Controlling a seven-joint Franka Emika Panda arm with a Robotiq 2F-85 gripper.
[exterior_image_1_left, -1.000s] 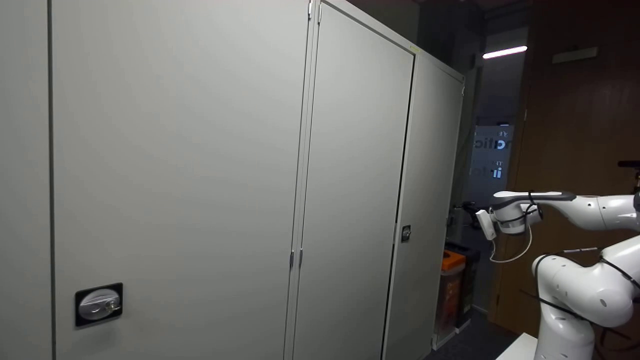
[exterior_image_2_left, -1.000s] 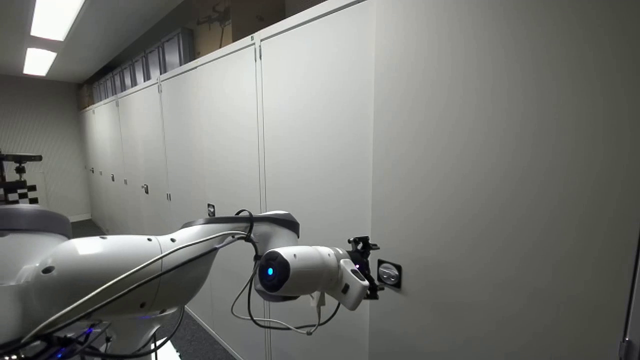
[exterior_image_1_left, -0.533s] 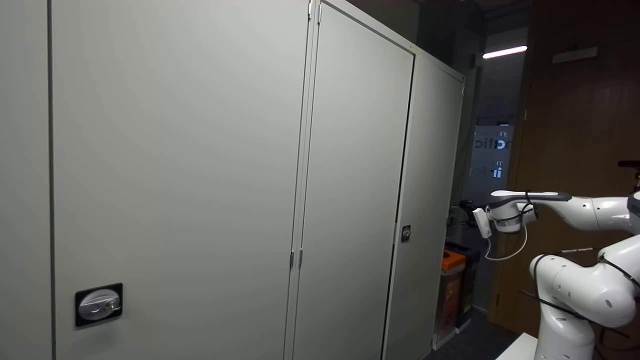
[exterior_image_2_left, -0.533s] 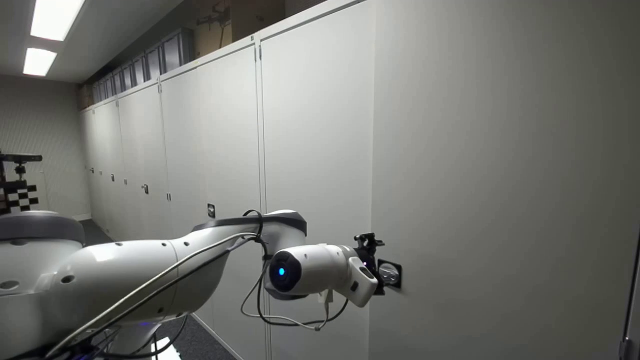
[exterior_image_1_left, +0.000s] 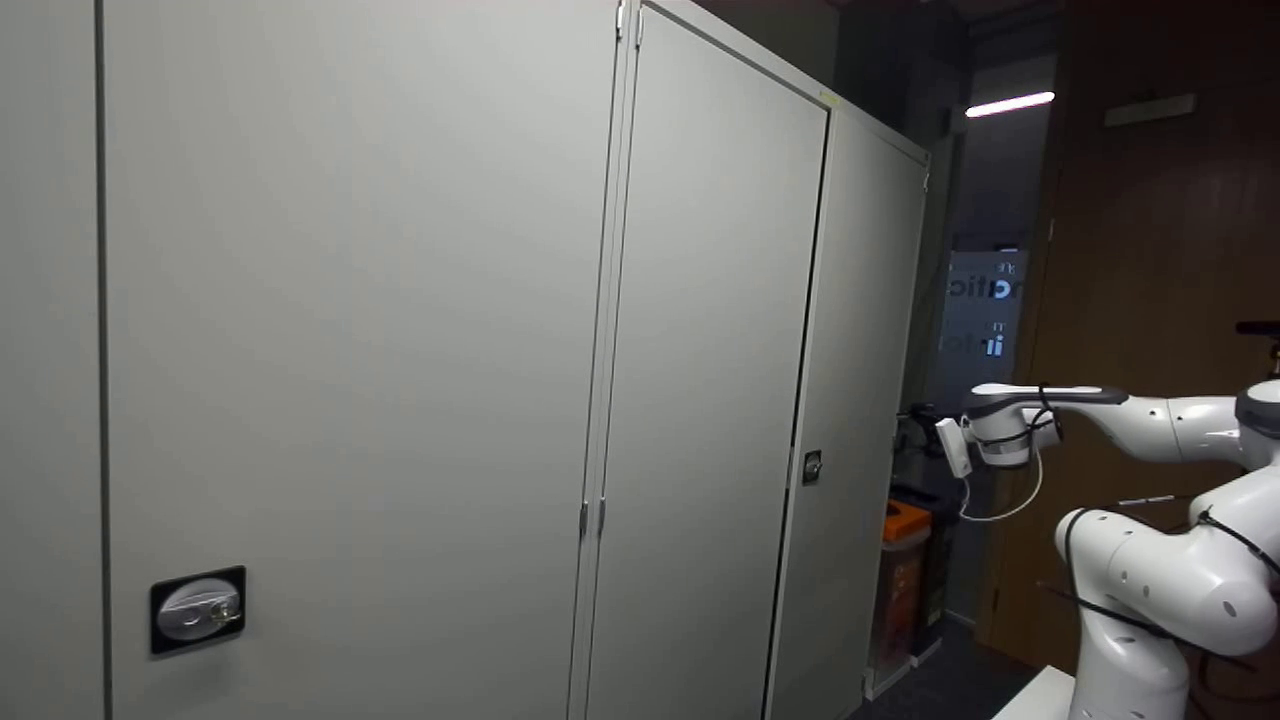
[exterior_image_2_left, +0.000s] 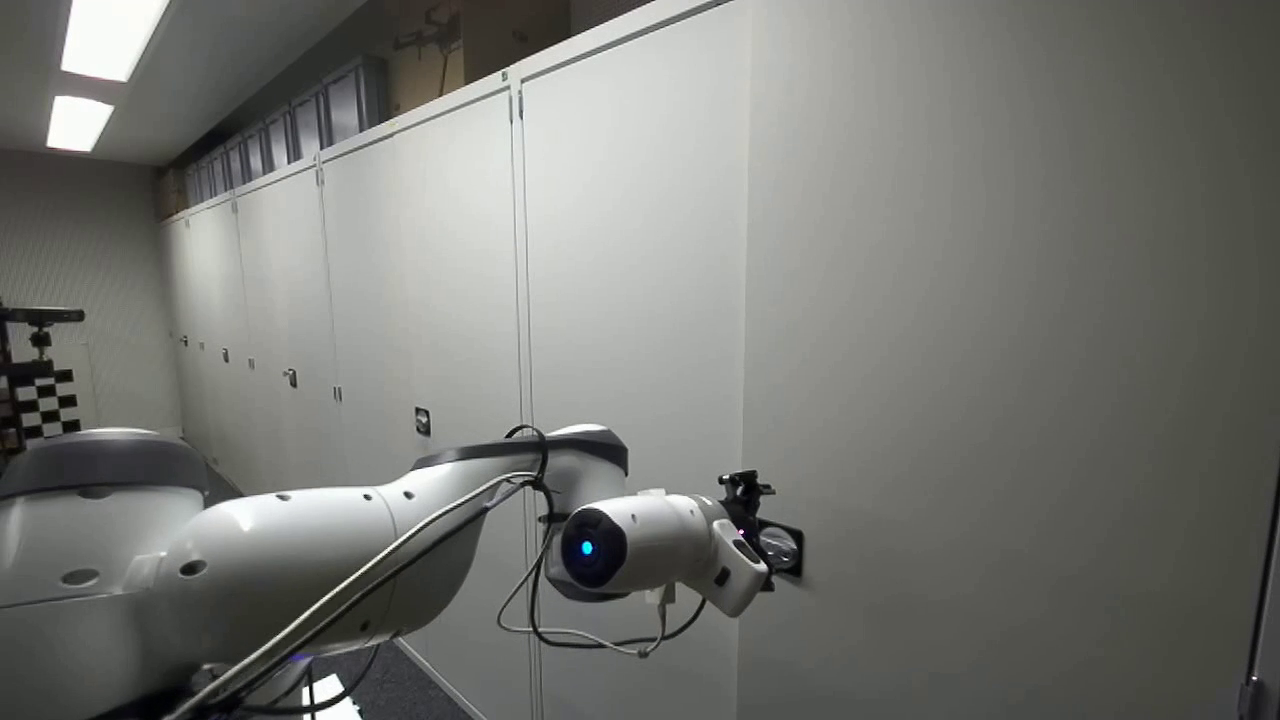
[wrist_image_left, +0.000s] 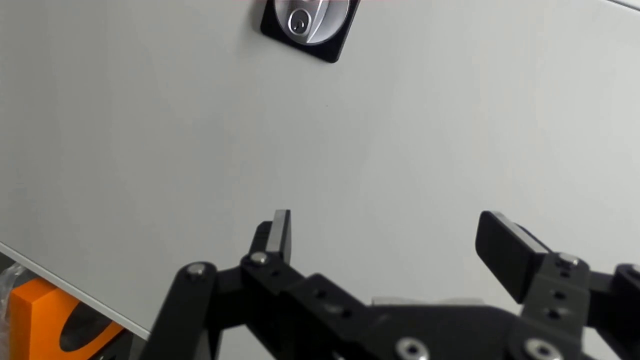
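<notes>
My gripper (wrist_image_left: 385, 225) is open, with nothing between its two black fingers. In the wrist view its fingers stand before the plain grey cabinet door (wrist_image_left: 375, 140). A round silver lock handle (wrist_image_left: 320, 22) on a black plate sits above the fingers at the top edge, partly cut off. No key shows in its keyhole. In an exterior view the gripper (exterior_image_2_left: 752, 535) is close to this lock handle (exterior_image_2_left: 783, 548) and covers its left edge. In an exterior view the gripper (exterior_image_1_left: 915, 432) is dark and small, right of the lock handle (exterior_image_1_left: 812, 467). Contact cannot be told.
An orange-topped bin (exterior_image_1_left: 905, 520) stands past the cabinet's end; its lid also shows in the wrist view (wrist_image_left: 55, 320). A dark bin (exterior_image_1_left: 938, 560) is beside it. Another lock with a key (exterior_image_1_left: 197, 609) is on a nearer door. Cables (exterior_image_2_left: 585, 640) hang below the wrist.
The arm has moved toward the cabinet, leftward in one picture and rightward in the other. The gripper has come nearer the lock handle and now overlaps its edge. The door has not moved.
</notes>
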